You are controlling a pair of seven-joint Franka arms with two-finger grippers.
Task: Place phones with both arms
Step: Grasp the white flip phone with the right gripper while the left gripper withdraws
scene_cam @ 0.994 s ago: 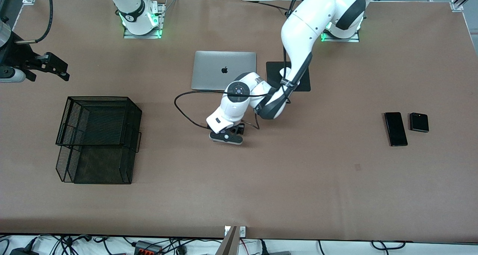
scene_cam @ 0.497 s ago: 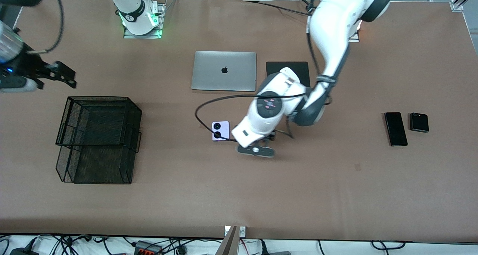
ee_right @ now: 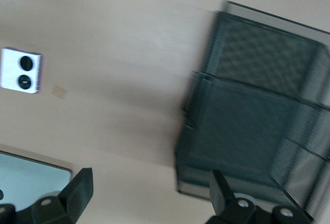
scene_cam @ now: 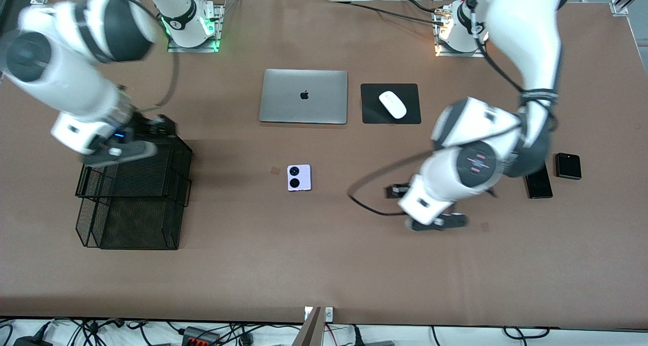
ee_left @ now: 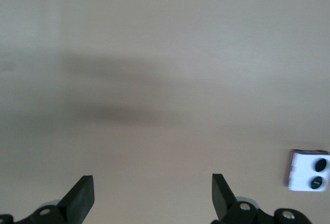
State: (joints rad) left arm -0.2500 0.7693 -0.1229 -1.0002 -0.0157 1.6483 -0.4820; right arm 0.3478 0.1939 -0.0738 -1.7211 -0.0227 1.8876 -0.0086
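Left claw (scene_cam: pixel 436 223): fingers spread wide, nothing between them, hanging over bare surface (scene_cam: pixel 324 275) between the lavender phone (scene_cam: pixel 299 178) and the long black phone (scene_cam: pixel 538 185). The left wrist view confirms the empty gap and shows the lavender phone off to one side. Judgement: the open spread suits an approach to one of the black phones.

Right claw (scene_cam: pixel 144 141): fingers also wide and empty, hanging over the upper edge of the mesh basket (scene_cam: pixel 132 189). Judgement: it holds nothing to place here.

Landmark: laptop (scene_cam: pixel 304 95).
- Lavender phone lies flat, camera circles up, nearer the front camera than the laptop, alone on bare surface.
- Long black phone lies well off toward the left arm's end from the laptop, partly covered by the left arm.
- Small black phone (scene_cam: pixel 567 165) lies just beside it, apart.
- Mouse (scene_cam: pixel 393 104) sits on its pad (scene_cam: pixel 372 114) beside the laptop.

No phone lies in the basket.
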